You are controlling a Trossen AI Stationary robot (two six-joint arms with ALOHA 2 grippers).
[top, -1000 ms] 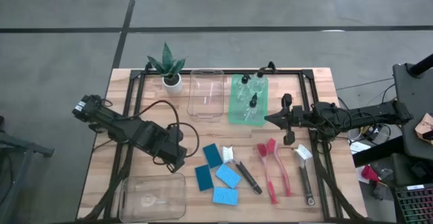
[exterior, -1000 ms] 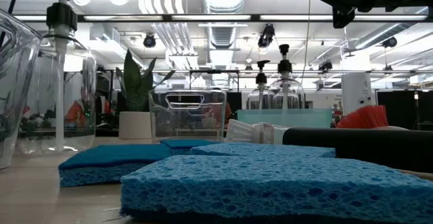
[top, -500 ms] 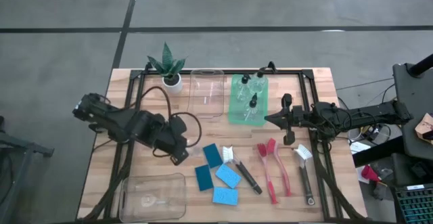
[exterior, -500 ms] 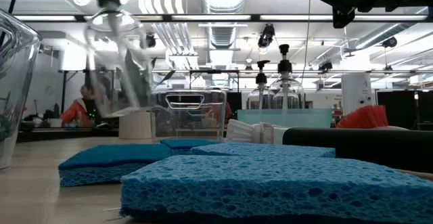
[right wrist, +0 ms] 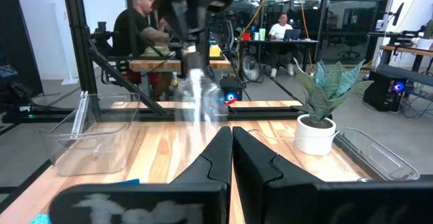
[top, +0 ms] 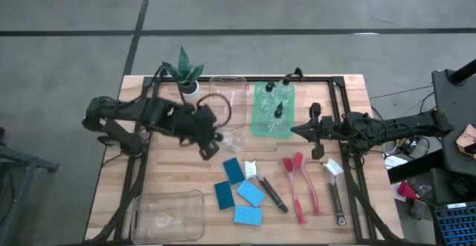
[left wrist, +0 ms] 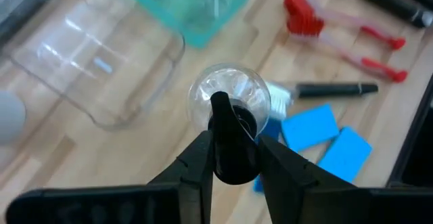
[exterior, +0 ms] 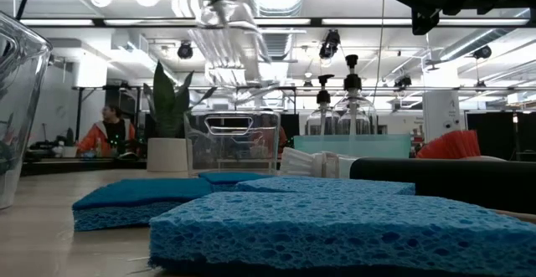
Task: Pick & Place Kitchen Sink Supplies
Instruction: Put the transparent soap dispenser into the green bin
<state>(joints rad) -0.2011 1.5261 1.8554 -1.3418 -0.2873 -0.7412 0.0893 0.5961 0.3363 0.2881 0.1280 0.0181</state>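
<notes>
My left gripper (top: 213,143) is part open around a small clear bottle (top: 232,140) with a black top. It holds it in the air over the table's middle, between the far clear bin (top: 227,101) and the blue sponges (top: 239,189). In the low view the bottle (exterior: 224,22) shows high up and tilted. Three more bottles stand in the green bin (top: 260,123). The red brushes (top: 299,183) and black brushes (top: 269,192) lie flat on the wood. My right gripper (top: 295,131) is shut, waits beside the green bin and touches nothing. My left gripper pinches the bottle's black top (left wrist: 233,126) between its two fingers (left wrist: 199,156). The clear round body (left wrist: 230,92) sticks out beyond the fingertips. The bottle is lifted clear of the table and tilted, its body pointing toward the table's right.
A potted plant (top: 186,79) stands at the far edge left of the far clear bin. A second clear bin (top: 167,216) sits at the near left corner. A black frame (top: 327,82) runs around the table. People sit in the room beyond (right wrist: 281,28).
My left gripper has risen from the table's near left and swung toward the far right, toward the green bin. It carries the bottle, which stood upright on the table a second ago and is now lifted clear and tilted.
</notes>
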